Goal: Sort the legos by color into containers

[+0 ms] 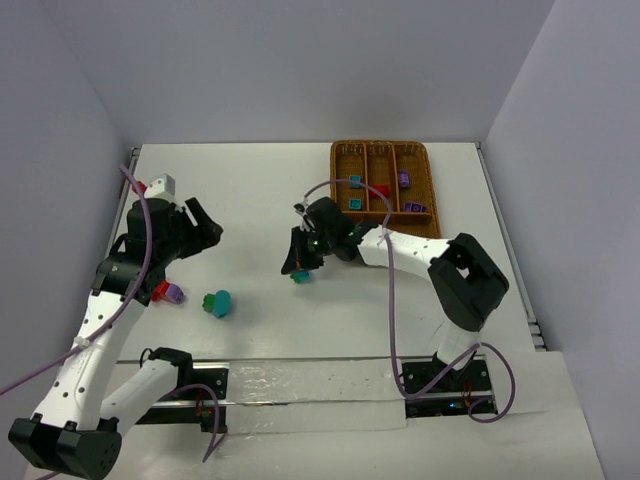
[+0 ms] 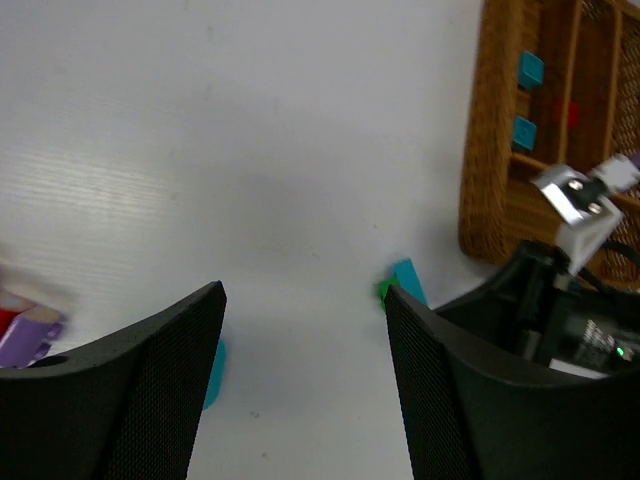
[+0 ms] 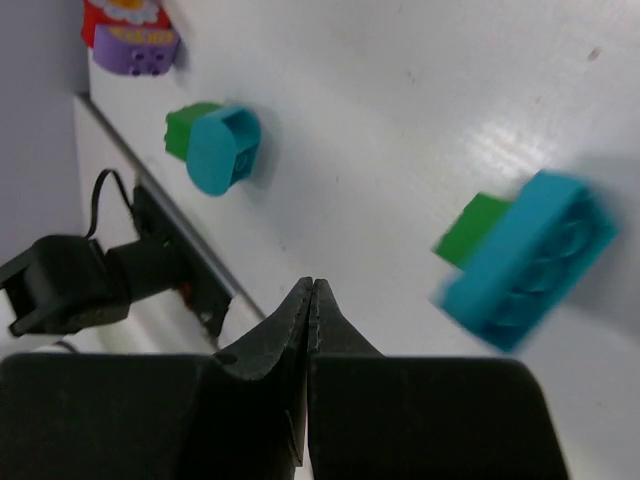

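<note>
My right gripper [image 1: 297,265] [image 3: 313,285] is shut with nothing between its jaws, low over the table. Just beside it, untouched, lies a teal lego [image 3: 525,262] [image 1: 300,277] joined to a green lego [image 3: 470,228]. A green and teal pair [image 1: 216,303] [image 3: 222,150] sits nearer the left arm, and a red and purple pair [image 1: 166,292] [image 3: 135,45] lies left of that. My left gripper [image 1: 207,225] [image 2: 303,295] hangs open and empty above the table's left side. The wicker tray [image 1: 342,185] [image 2: 490,150] holds teal [image 1: 354,182], red [image 1: 381,190] and purple legos [image 1: 404,179] in separate slots.
Grey walls close in the table on the left, back and right. The right arm's forearm [image 1: 405,250] reaches across just in front of the tray. The arm bases and their cables [image 1: 300,385] run along the near edge.
</note>
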